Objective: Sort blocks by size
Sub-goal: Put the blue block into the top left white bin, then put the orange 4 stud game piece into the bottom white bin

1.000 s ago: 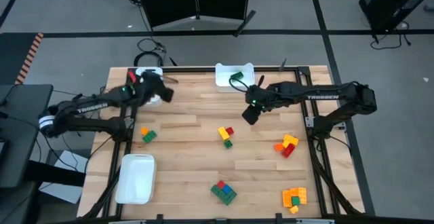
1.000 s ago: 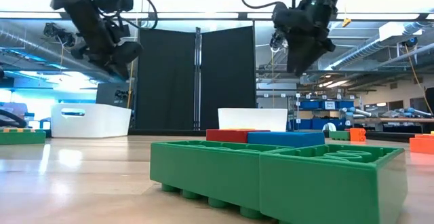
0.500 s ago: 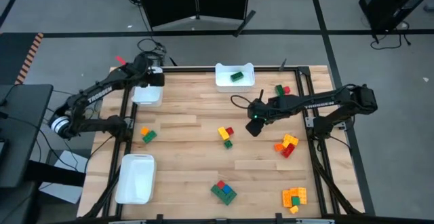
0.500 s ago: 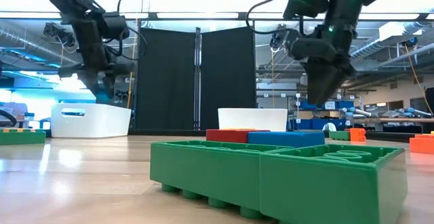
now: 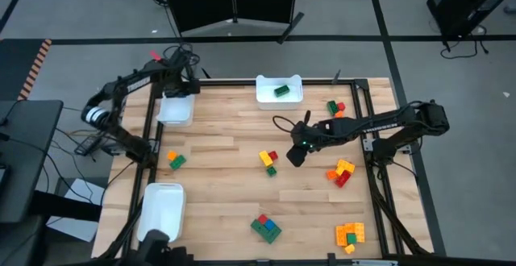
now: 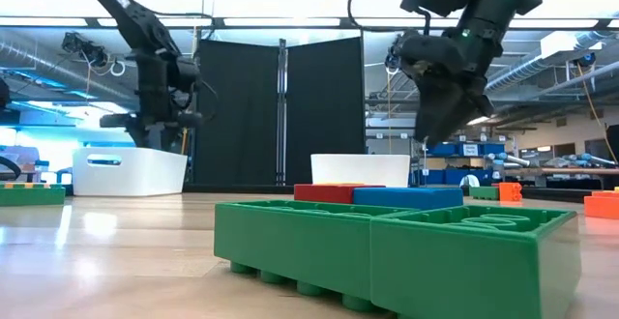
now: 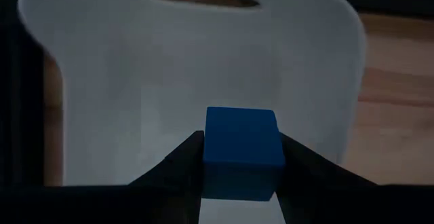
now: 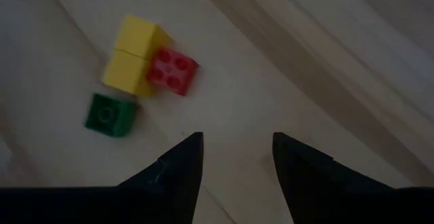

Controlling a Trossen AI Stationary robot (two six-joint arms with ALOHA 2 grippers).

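Blocks lie scattered over the desk (image 5: 226,137). My left hand (image 7: 242,176) is clamped on a small blue block (image 7: 243,153) over the white tray (image 7: 305,61) at the far left corner. It is light, stiff and slick-sided, so flat opposite faces are probably the best hold. My right hand (image 8: 234,163) hovers, fingers apart, near the yellow, red and green blocks (image 8: 146,64) mid-desk.
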